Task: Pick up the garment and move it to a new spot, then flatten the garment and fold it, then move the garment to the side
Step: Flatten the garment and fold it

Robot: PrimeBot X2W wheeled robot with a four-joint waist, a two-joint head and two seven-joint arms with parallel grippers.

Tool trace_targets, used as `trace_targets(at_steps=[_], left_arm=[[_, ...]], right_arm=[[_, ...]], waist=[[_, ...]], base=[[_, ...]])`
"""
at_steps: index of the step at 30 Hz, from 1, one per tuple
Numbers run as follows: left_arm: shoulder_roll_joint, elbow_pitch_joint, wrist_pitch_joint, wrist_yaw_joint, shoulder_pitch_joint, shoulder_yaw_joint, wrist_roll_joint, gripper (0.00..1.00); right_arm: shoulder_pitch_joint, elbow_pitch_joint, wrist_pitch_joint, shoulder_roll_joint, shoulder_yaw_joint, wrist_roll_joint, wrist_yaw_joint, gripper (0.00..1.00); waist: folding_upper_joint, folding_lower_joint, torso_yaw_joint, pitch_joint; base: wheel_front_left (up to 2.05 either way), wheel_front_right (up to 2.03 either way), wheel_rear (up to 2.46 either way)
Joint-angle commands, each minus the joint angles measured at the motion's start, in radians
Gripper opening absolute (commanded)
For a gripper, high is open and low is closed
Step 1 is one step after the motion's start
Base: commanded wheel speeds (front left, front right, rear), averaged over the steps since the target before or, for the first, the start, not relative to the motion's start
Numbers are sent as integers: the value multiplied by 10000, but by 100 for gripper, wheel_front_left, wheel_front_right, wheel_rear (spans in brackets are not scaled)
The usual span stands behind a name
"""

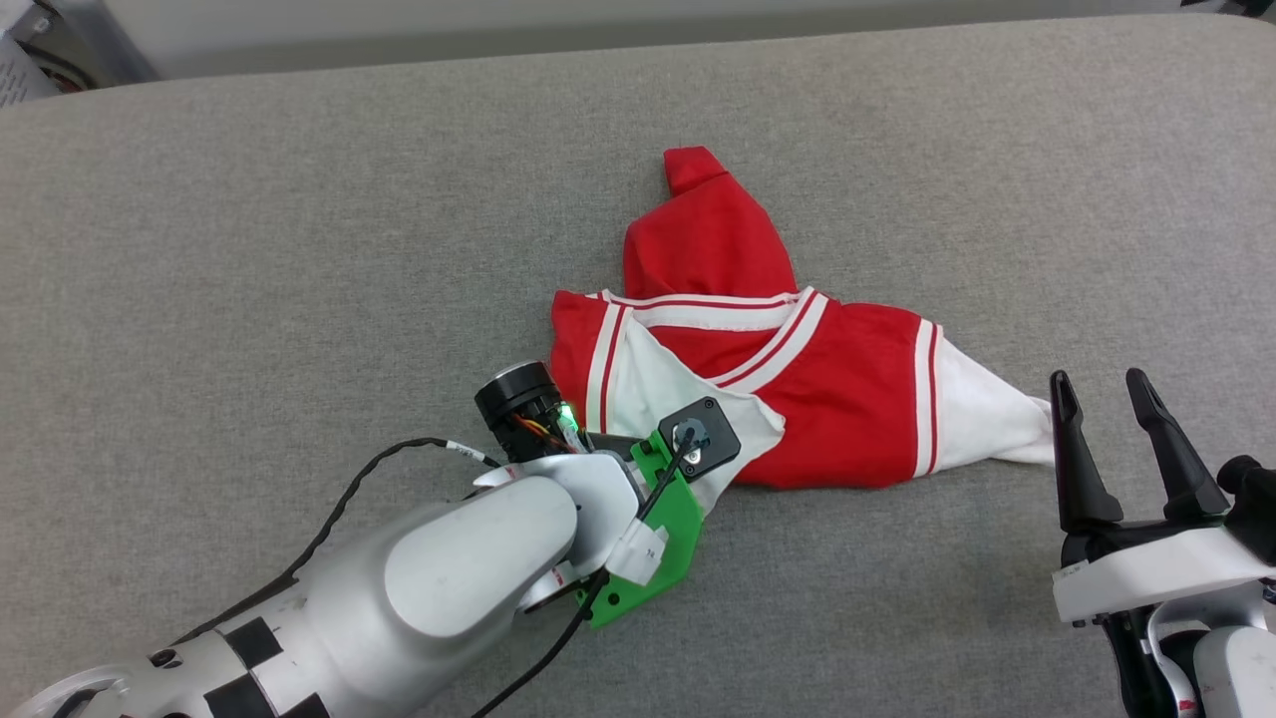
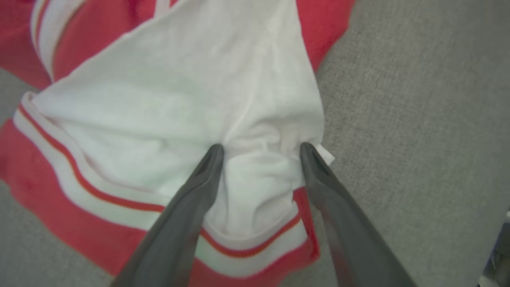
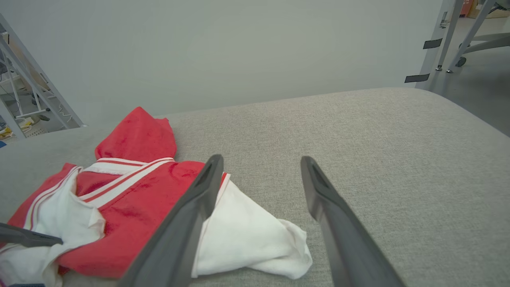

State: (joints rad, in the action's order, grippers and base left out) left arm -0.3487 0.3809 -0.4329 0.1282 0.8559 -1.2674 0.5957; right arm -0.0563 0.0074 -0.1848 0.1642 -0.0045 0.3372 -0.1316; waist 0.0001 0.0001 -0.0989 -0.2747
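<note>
Hidden / unclear:
- Head view: the left gripper's fingers are covered by its own wrist and a green bracket. The pale left forearm is cut off at the bottom edge, and the right arm is cut off at the lower right corner
- Much of the garment is folded under itself, so I cannot tell which face is up
- Left wrist view is very close and soft, and the cloth edges are blurred

Hands:
- Left gripper: fingers spread wide, both tips pressed into the near-left white sleeve. The cloth is puckered between them, not pinched
- Right wrist view: one dark finger of the left gripper comes in at the left edge onto the same white cloth
- Right gripper: fingers wide, nothing between them, pointing far, just beside the tip of the right sleeve. Contact cannot be told

Garment:
- Crumpled, a little right of the table's middle
- Long axis runs left to right, with a white sleeve at each end. The right sleeve tapers to a point toward the right
- A red lobe sticks out toward the far side
- Striped trim makes a V across the middle

Surface / room:
- Grey woven padded table with rounded far corners
- Plain pale wall behind it
- Grey metal legs at far right, and a slanted frame with clutter at far left
</note>
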Motion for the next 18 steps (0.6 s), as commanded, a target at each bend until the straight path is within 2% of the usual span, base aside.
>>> trace_targets(at_steps=[1, 3, 7, 10, 11, 12, 18], left_arm=[[-65, 179, -167, 24, 107, -82, -41, 100], [-38, 179, -588, 24, -136, -116, -92, 100], [-207, -575, -1960, 24, -1057, -124, -888, 100], [-417, -967, -2286, 24, -1301, -126, -1044, 100], [-472, -1096, -2313, 24, -1346, -126, -1031, 25], [-500, -1172, -2247, 24, -1347, -126, -964, 0], [-477, -1347, -1488, 25, -999, -127, -658, 0]], right_arm=[[-219, 36, -114, -29, 29, -48, 9, 100], [-318, 92, -158, -25, 55, -38, 9, 100], [-479, 269, -249, 1, 58, -3, 9, 100], [-550, 382, -310, 7, 59, 7, 9, 100], [-566, 419, -327, 8, 61, 9, 9, 100], [-581, 446, -339, 7, 56, 8, 9, 100], [-576, 558, -384, 15, -16, -39, 9, 100]], waist=[[-1, -1, -268, -420], [-1, -1, -335, -551], [-1, -1, -451, -668], [-1, -1, -483, -670], [-1, -1, -486, -658], [-1, -1, -481, -643], [-1, -1, -302, -386]], base=[[0, 0, 0], [0, 0, 0], [0, 0, 0], [0, 0, 0], [0, 0, 0], [0, 0, 0], [0, 0, 0]])
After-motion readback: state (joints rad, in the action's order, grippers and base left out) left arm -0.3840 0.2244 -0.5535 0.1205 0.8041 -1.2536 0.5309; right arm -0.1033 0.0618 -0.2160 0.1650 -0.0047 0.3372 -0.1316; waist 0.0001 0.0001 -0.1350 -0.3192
